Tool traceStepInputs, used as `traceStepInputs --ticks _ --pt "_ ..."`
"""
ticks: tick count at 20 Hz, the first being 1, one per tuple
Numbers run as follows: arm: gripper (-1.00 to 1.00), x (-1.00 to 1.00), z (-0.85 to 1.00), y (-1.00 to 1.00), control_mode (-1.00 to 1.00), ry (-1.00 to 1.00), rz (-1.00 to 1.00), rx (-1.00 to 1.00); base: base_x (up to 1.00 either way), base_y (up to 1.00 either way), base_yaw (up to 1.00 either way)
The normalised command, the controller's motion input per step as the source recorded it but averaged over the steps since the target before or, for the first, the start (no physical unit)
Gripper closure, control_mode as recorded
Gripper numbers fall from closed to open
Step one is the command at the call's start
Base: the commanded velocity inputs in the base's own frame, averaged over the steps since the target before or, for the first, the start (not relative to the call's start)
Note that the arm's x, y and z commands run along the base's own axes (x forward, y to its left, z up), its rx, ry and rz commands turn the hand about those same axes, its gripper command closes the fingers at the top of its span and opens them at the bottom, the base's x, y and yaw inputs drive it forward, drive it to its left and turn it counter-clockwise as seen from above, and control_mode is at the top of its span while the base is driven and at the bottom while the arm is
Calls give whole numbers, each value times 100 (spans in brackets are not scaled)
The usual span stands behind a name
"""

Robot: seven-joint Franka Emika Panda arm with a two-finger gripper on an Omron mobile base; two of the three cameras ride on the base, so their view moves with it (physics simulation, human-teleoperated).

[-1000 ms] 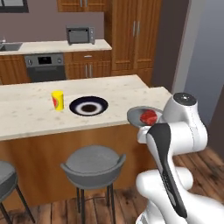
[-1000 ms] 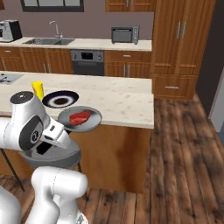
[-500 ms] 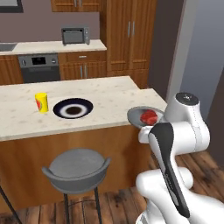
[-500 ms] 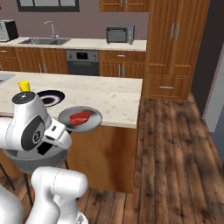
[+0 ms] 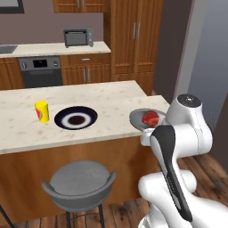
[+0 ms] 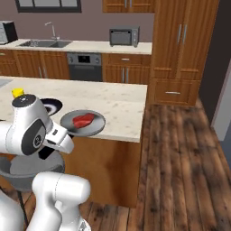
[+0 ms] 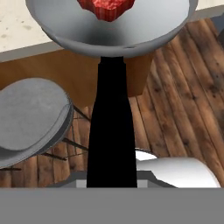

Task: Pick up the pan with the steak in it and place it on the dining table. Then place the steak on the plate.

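The grey pan (image 5: 141,120) (image 6: 84,123) (image 7: 109,33) hangs level at the near right corner of the dining table (image 5: 111,95) (image 6: 122,108), partly over its edge. In it lies the red steak (image 5: 150,118) (image 6: 83,120) (image 7: 106,6). My gripper (image 5: 150,133) (image 6: 63,136) is shut on the pan's black handle (image 7: 111,131), which runs straight down the hand view. The dark-rimmed plate (image 5: 76,118) (image 6: 53,105) lies on the table left of the pan, partly hidden behind my arm in the right base view.
A yellow cup (image 5: 41,111) (image 6: 18,92) stands just left of the plate. A grey round stool (image 5: 79,180) (image 7: 30,113) stands at the table's front, below and left of the pan. Wooden cabinets, an oven and a microwave (image 5: 78,38) line the back wall.
The whole picture has shifted: the base has driven and the table now looks closer. The pan with the steak keeps its place in my shut gripper.
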Motion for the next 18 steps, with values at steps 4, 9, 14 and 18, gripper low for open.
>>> traceStepInputs --ticks 4,9,14,18 --pt "100 37 -4 13 -100 0 0 0 33 8 0" --pt "100 88 -9 34 -100 0 0 0 0 0 0" --pt "100 81 -2 27 -100 0 0 0 0 0 0" --pt "100 72 -3 13 -100 0 0 1 0 0 0"
